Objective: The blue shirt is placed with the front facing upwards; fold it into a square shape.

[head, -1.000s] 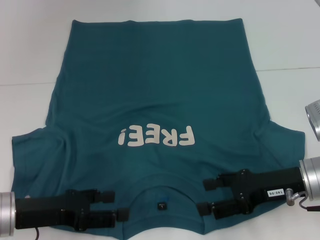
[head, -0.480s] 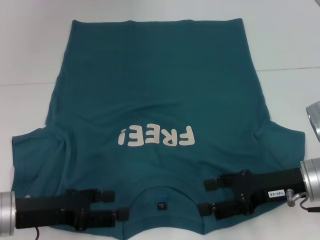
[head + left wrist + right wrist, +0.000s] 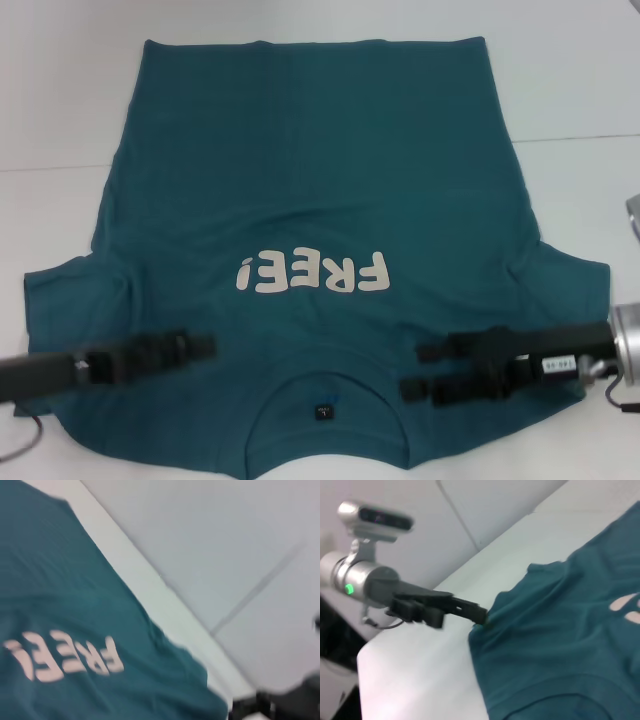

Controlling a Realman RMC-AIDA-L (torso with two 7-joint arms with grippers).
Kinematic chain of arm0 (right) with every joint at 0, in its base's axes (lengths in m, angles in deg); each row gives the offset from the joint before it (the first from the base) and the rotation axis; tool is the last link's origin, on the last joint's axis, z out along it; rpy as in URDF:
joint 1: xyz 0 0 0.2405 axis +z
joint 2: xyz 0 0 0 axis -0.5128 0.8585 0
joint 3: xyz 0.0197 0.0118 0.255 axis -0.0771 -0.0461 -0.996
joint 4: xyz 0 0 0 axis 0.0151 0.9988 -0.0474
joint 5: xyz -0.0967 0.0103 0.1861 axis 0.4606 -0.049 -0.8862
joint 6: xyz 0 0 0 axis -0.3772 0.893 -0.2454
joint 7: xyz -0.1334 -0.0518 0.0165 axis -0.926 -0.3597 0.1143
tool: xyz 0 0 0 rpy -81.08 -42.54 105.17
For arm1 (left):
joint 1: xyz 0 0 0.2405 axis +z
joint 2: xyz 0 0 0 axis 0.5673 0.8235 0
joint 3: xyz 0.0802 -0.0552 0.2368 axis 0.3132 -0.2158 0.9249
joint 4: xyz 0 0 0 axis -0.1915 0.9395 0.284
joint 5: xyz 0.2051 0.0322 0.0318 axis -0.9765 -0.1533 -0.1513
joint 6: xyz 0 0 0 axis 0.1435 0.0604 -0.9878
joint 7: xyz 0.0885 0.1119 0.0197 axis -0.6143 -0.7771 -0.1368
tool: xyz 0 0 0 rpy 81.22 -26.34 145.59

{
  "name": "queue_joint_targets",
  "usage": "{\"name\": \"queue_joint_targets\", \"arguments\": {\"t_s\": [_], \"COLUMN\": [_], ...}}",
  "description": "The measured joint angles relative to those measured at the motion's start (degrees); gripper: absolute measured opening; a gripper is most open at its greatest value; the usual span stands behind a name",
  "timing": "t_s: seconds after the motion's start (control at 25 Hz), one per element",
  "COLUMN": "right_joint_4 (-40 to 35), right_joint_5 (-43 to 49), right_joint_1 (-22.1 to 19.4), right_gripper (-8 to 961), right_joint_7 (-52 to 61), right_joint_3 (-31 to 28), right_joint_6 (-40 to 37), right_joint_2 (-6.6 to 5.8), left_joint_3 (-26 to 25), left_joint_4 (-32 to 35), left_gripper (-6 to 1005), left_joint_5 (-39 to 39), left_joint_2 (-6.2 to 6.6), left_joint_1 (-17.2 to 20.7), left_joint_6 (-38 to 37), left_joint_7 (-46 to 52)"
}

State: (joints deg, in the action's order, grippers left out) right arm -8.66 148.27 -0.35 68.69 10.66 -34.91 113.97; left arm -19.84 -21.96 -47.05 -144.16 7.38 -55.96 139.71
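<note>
The left gripper [image 3: 205,346] is positioned over the near left shoulder of the blue shirt [image 3: 310,200]; it is open. The blue shirt is spread flat on the white table [image 3: 60,90], front upward, with the collar [image 3: 325,385] between both grippers and the "FREE!" print [image 3: 312,273] just beyond them. The right gripper [image 3: 412,370] is positioned over the near right shoulder, fingers parted widely.

Blue shirt [image 3: 310,180] covers most of table [image 3: 60,90]; bare margins both sides.
</note>
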Motion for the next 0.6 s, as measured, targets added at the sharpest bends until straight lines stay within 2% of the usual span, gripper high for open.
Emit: {"name": "queue_joint_targets", "arguments": {"t_s": [0.16,0.24,0.36,0.6], "right_joint_4": [-0.33,-0.38,-0.37,-0.38], "right_joint_5": [-0.42,-1.27,-2.18,-2.35], "right_joint_1": [0.62,0.91,1.4,2.2], "right_gripper": [915,915,915,915], "right_joint_7": [6.15,8.21,12.05,19.03], "right_joint_3": [-1.96,-2.5,-2.77,-5.78], "right_joint_6": [-0.26,-0.56,-0.33,1.28], "right_joint_2": [-0.76,-1.17,-1.75,-2.89], "left_joint_3": [-4.04,-5.26,-8.01,-11.69], "left_joint_4": [0.47,0.64,0.67,-0.52], "left_gripper": [841,842,842,840], "left_joint_5": [0.43,0.44,1.13,1.33], "left_joint_2": [1.38,1.67,1.79,2.14], "left_joint_1": [-0.54,-0.67,-0.68,-0.36], "left_joint_6": [-0.66,-0.24,0.67,9.11], "left_joint_7": [13.22,17.9,21.59,25.93]}}
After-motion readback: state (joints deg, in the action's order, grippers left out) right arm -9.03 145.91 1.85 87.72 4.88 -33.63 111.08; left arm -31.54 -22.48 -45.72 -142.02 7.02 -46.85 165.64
